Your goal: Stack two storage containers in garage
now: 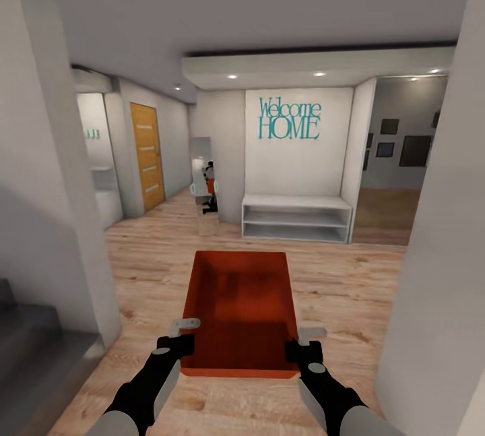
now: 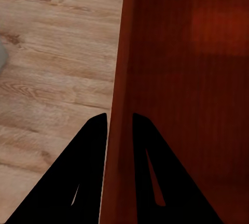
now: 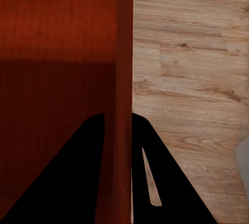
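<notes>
An orange-red storage container is carried above a light wood plank floor, the left gripper and right gripper each clamped on 1 side wall, facing a "Welcome HOME" sign over a white shelf.

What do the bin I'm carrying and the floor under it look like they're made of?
Storage container: likely plastic; uniform orange-red, matte, thin wall with faint fine ribbing, gripped by left tool and right tool. Floor: light wood planks, or wood-look laminate; grain, knots and seams show.
</notes>
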{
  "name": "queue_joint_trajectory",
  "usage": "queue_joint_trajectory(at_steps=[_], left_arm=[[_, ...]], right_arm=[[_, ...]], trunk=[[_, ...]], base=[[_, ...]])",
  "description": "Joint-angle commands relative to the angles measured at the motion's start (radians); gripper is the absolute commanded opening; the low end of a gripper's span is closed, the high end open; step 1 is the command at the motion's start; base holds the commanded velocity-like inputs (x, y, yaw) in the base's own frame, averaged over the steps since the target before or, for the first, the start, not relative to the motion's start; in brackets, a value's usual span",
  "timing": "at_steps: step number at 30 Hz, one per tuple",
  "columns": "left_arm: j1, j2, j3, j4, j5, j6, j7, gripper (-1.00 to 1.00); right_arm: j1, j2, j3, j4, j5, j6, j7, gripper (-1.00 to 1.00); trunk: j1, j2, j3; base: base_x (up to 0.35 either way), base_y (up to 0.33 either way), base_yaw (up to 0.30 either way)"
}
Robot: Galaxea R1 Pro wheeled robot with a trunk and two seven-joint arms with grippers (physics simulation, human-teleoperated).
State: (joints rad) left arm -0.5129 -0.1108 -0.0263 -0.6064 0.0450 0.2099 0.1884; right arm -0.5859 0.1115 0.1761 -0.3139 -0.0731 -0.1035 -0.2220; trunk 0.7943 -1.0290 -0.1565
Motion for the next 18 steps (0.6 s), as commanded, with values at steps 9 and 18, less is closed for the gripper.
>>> queue_joint_trajectory(at_steps=[9, 18], left_arm=[[-0.001, 0.000, 0.009, -0.015, -0.007, -0.035, 0.013, -1.00], [-0.001, 0.000, 0.009, -0.015, -0.007, -0.035, 0.013, -1.00]], right_arm=[[0.000, 0.000, -0.003, 0.003, -0.016, -0.003, -0.005, -1.00], [0.000, 0.000, -0.003, 0.003, -0.016, -0.004, -0.005, -1.00]], trunk=[[0.001, -0.001, -0.002], [0.001, -0.001, -0.002]], base=[[0.325, 0.000, 0.000], [0.325, 0.000, 0.000]])
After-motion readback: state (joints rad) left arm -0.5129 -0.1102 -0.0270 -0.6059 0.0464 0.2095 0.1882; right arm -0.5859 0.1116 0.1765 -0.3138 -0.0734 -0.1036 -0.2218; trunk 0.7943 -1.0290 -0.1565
